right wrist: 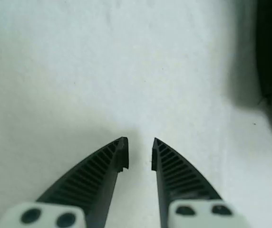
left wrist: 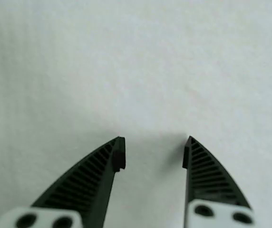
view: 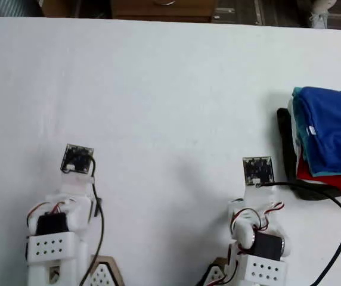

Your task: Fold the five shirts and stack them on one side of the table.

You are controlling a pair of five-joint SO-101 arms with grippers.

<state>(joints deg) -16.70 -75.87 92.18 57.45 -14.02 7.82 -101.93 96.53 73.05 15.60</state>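
A stack of folded shirts (view: 328, 140) lies at the table's right edge. A blue shirt (view: 332, 125) is on top, a red one (view: 337, 180) shows lower down, and a black one (view: 288, 146) sticks out underneath. My left gripper (left wrist: 154, 153) hangs open over bare white table at the front left, holding nothing. My right gripper (right wrist: 140, 153) is at the front right, just left of the stack. It is open by a narrow gap and holds nothing. The black shirt's edge (right wrist: 271, 61) shows beside it.
The white table (view: 158, 89) spreads wide to the left of and behind the stack. A black cable (view: 331, 208) runs from the right arm (view: 257, 238) across the table near the stack's front. Furniture stands beyond the far edge.
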